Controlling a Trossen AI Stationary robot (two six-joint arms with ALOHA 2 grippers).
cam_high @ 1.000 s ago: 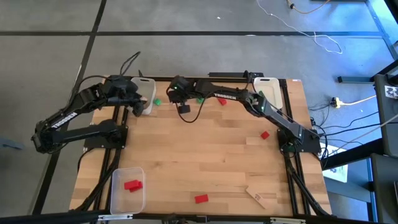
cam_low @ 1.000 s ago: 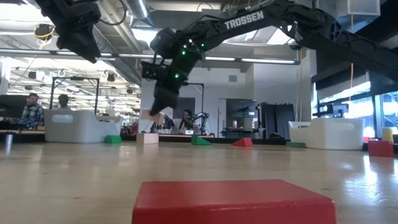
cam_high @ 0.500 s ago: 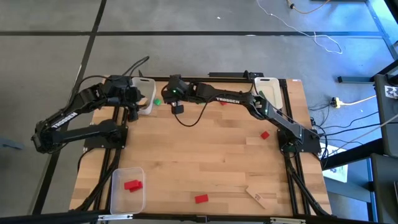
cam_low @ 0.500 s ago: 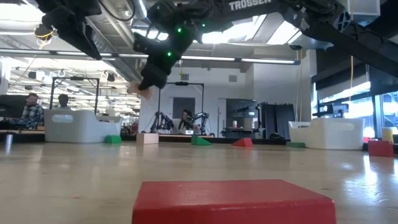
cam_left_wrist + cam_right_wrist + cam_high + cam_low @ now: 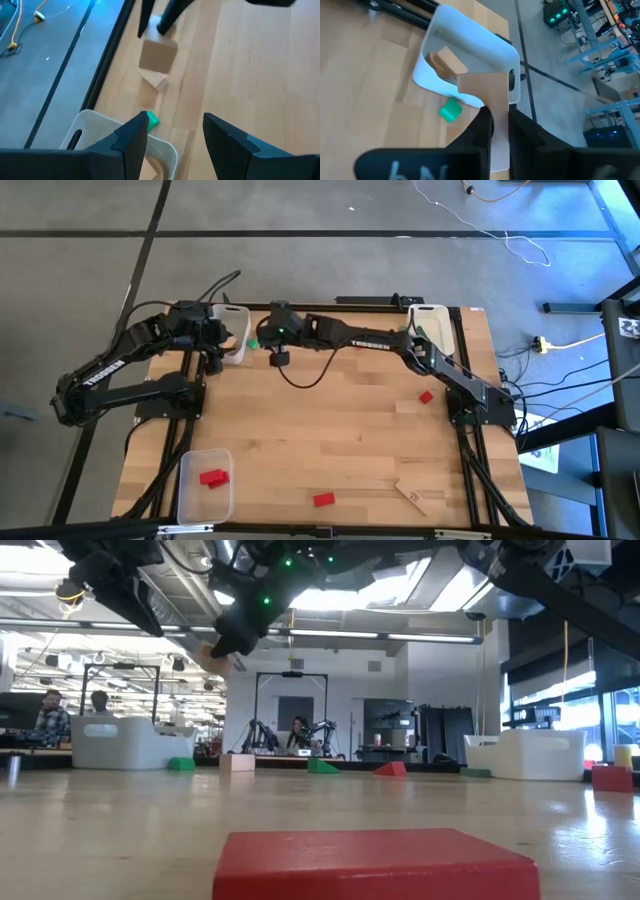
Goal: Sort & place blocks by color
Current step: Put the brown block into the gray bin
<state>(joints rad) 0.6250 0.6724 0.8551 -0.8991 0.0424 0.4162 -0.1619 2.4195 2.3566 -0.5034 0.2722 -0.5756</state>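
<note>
Right gripper (image 5: pixel 495 117), clamped on natural-wood block (image 5: pixel 482 89), now lifted from table, carried toward white bin (image 5: pixel 470 42); handover to left gripper likely next. Left gripper (image 5: pixel 172 132) spread, empty, beside bin.

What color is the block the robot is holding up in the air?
Pale natural wood. The block pinched in the right gripper shows best in the right wrist view.

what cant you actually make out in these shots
- Contents of the far-left bin: in the high view the left gripper covers much of it; the right wrist view shows one wooden block inside, the rest behind the held wooden block.
- Far-right bin: the right arm crosses it in the high view.
- Right gripper: low view, cut by the top edge.
</note>
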